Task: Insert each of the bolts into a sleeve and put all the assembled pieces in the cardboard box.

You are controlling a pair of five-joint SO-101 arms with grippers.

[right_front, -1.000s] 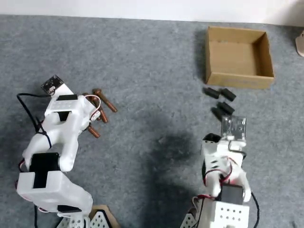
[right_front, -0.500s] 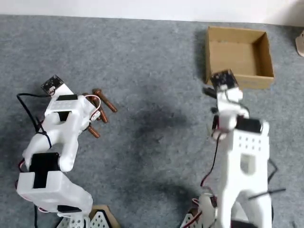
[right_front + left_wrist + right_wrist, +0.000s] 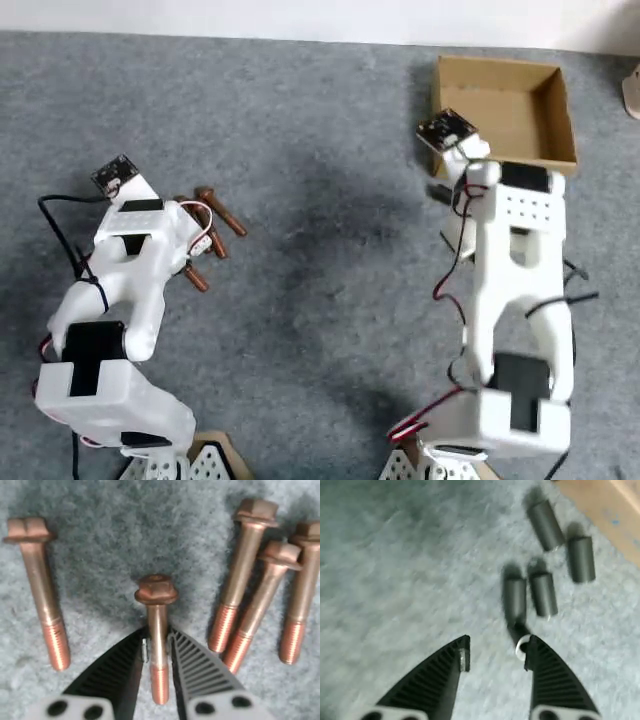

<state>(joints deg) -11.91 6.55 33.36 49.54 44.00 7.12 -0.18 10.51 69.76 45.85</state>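
Several copper bolts lie on the grey carpet; a middle bolt (image 3: 156,611) has its shank between the fingers of my left gripper (image 3: 157,639), which is shut on it. One bolt (image 3: 40,590) lies apart, several others (image 3: 245,575) lie close together. In the high view the bolts (image 3: 222,214) show beside the left arm (image 3: 135,250). Several dark sleeves (image 3: 542,594) lie on the carpet just ahead of my open right gripper (image 3: 495,652); one short sleeve (image 3: 520,636) lies close to one fingertip. The right arm (image 3: 505,230) is stretched out beside the cardboard box (image 3: 555,125).
The box's wall (image 3: 600,510) rises just past the farthest sleeves. A sleeve (image 3: 438,193) shows beside the right arm's wrist. Open grey carpet (image 3: 320,260) lies between the two arms. A pale object (image 3: 632,90) sits at the far right edge.
The right arm has unfolded from near its base and stretched out over the sleeves toward the box. The left arm has stayed over the bolts.
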